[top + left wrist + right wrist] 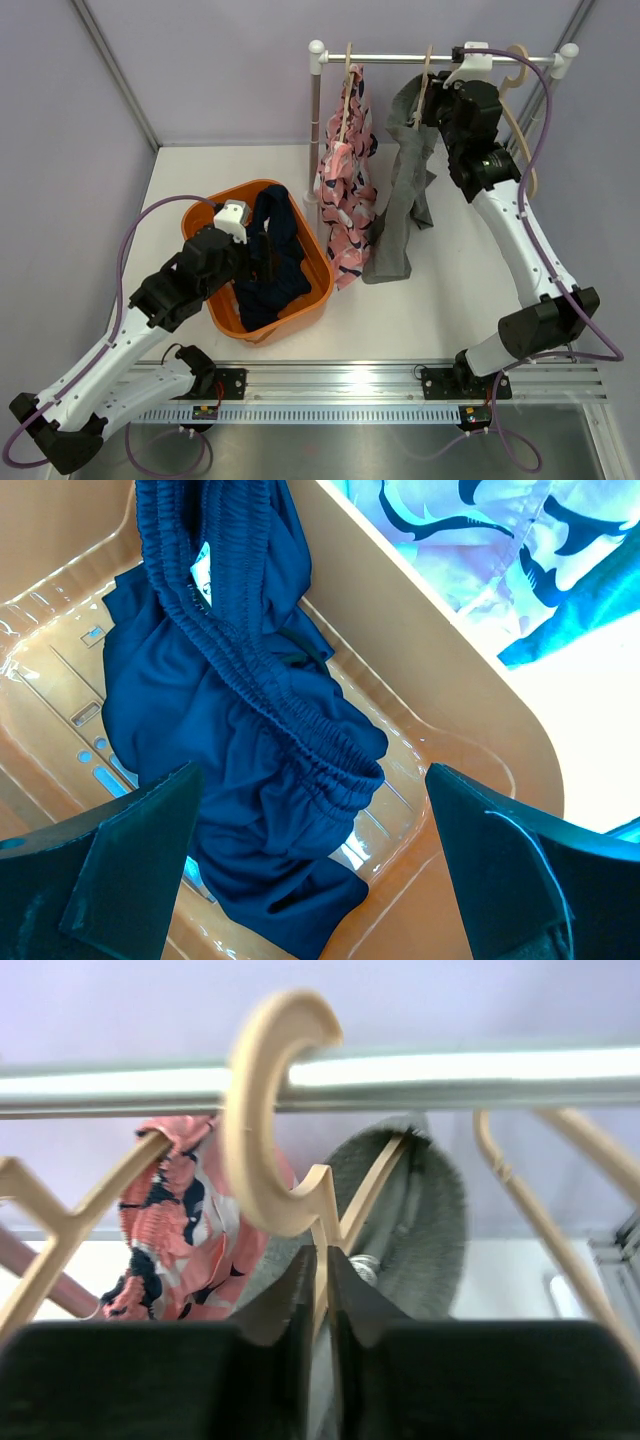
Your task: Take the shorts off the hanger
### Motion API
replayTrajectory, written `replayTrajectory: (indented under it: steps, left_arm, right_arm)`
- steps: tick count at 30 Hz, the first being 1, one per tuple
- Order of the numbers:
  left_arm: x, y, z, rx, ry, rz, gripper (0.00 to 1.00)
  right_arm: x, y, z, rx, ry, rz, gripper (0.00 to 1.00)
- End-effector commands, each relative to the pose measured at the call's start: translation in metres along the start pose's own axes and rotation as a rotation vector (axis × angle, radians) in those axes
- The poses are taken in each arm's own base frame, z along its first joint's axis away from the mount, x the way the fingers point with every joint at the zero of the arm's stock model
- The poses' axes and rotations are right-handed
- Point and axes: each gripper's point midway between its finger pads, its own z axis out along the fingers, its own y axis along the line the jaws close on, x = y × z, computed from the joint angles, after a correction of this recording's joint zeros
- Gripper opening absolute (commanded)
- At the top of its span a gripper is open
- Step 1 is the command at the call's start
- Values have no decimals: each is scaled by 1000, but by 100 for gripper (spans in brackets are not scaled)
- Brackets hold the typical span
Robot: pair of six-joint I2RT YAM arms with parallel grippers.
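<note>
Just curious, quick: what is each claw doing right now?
Left gripper: open, above the navy shorts in the basket.
Right gripper: shut on the hanger holding the grey shorts.

White-shelled arms (525,240) with black joints (purple cables (122,262) looping alongside).

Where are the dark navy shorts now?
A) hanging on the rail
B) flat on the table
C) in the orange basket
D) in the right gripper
C: the navy shorts lie in the orange basket; only the pink shorts and the grey shorts hang from the rail.
</note>
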Motion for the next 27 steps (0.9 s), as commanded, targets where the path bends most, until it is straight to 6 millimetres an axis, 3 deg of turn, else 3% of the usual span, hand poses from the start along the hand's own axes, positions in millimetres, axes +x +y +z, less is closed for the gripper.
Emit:
replayTrajectory:
  steps: [1,4,5,6,9,12,14,15,17,27]
  left_arm:
    - [-7,-8,0,41,-29,8,99]
    - [-8,-8,-1,42,-33,7,99]
    - [-8,-8,-1,44,-33,7,99]
    - [-8,-9,-1,44,-34,7,99]
    - [-8,-9,-2,47,-36,7,99]
    - [-9,-9,-2,49,-39,7,99]
    - [-9,-9,-3,51,-40,8,99]
    - [-9,-9,-3,51,-40,6,99]
    - [-9,-9,-4,51,-44,5,99]
    - [-10,-9,-5,54,-48,4,99]
  right_arm:
    - [-35,8,-29,-61,-66,-12,9]
    - [-39,7,-37,-61,-59,-17,9]
    - [-37,5,-38,-56,-44,-16,13]
    - [-42,6,-38,-54,-49,-14,25]
    - [-45,9,-32,-58,-24,3,38]
    - [-33,15,-20,-69,29,32,41]
    - [-39,18,-16,-67,23,48,43]
    - [-29,14,-8,-39,53,54,44]
    - [-33,13,-2,-24,51,56,44]
    - [0,13,26,8,104,60,42]
